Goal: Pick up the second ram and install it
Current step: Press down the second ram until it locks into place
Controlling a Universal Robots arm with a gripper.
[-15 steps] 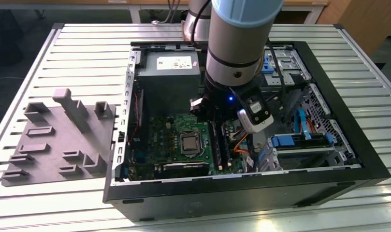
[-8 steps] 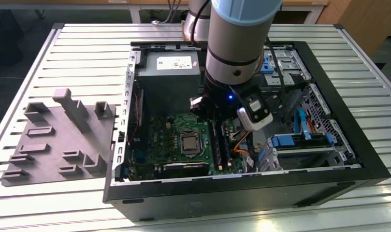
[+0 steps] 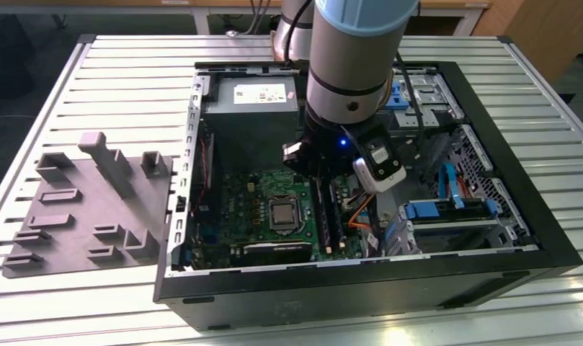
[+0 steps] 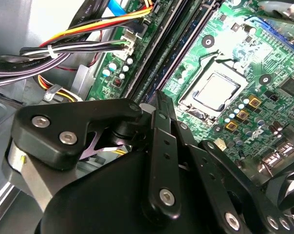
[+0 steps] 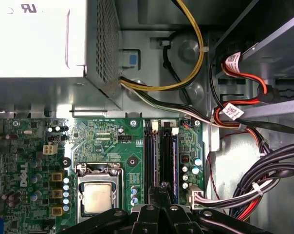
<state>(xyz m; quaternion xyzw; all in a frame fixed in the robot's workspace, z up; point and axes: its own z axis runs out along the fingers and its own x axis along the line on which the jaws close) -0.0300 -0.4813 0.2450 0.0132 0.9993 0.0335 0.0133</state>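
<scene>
My gripper [image 5: 161, 188] is down inside the open computer case [image 3: 522, 267], right over the memory slots [image 5: 162, 156] beside the processor socket [image 5: 98, 197]. Its two fingers are pressed together, with no gap between the tips in both wrist views. A long dark stick that I take for the second ram [image 5: 167, 158] stands on edge in a slot and runs under the fingertips. I cannot tell whether the tips touch it. In the exterior view the gripper [image 3: 318, 180] hangs under the arm's wrist, above the slots [image 3: 328, 220].
A power supply [image 3: 253, 97] sits at the case's far end. Bundled cables [image 5: 264, 170] and drive bays [image 3: 445, 213] crowd the exterior view's right side. A grey fixture with upright blocks [image 3: 80, 209] lies on the slatted table [image 3: 127, 65] at the exterior view's left.
</scene>
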